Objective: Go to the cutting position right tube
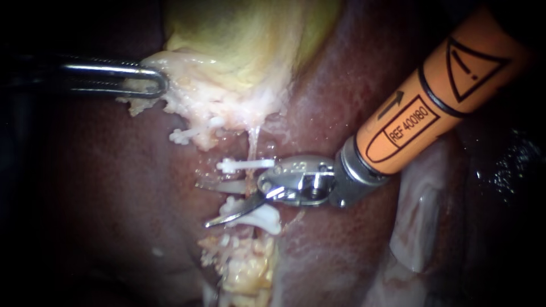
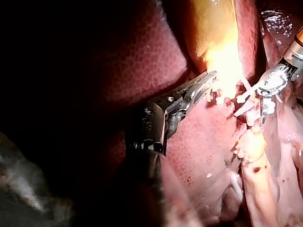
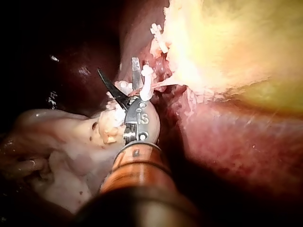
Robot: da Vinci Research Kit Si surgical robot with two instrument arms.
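Note:
A thin pale tube (image 1: 252,142) runs down from the yellow-white gallbladder (image 1: 239,51) over the dark red liver (image 1: 114,187). White clips sit across it, one (image 1: 244,165) above my right instrument's blades and one (image 1: 232,206) behind the lower blade. My right instrument (image 1: 202,204), on an orange shaft, comes in from the upper right. Its two blades stand open, straddling the stretch of tube between the clips close to the hinge; they show in the right wrist view (image 3: 118,66) too. My left instrument (image 1: 160,85) is shut on the gallbladder's pale lower edge, as the left wrist view (image 2: 210,78) also shows.
A third white clip (image 1: 183,135) lies on the frayed tissue below the gallbladder's edge. Yellowish fatty tissue (image 1: 244,267) hangs beneath the blades. Pale folded tissue (image 1: 415,227) lies to the right under the orange shaft.

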